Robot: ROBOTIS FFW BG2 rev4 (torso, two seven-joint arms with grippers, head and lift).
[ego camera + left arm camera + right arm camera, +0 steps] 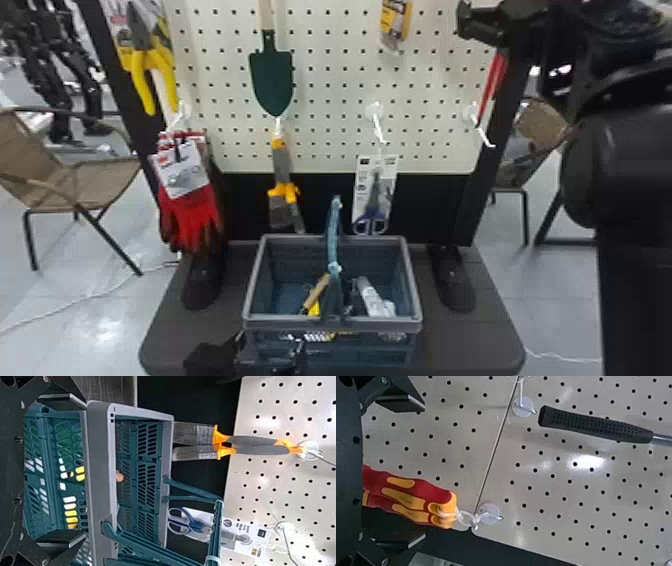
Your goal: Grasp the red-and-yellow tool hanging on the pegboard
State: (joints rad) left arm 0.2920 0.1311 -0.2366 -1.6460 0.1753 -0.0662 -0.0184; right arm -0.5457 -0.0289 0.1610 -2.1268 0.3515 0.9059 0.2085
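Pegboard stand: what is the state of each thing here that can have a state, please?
red-and-yellow tool, hanging from its hook, not clamped.
right gripper, open, one finger on either side of the tool.
basket, handle raised.
left gripper, open, by the basket's front.
scissors, hanging in their pack.

On the pegboard [340,75], a green trowel [271,75] hangs left of centre, with 2 brushes [281,167] with grey-and-orange handles just below it. Yellow-handled pliers [150,65] hang at the left edge, with red gloves [189,215] beneath them. Blue-handled scissors [371,202] in a card pack hang right of the brushes. A black-gripped hammer [593,425] also hangs on the board. Nearer, a grey-rimmed teal basket [330,322] holding small items sits on the dark table [475,345]. A folding chair [65,175] stands to the left.
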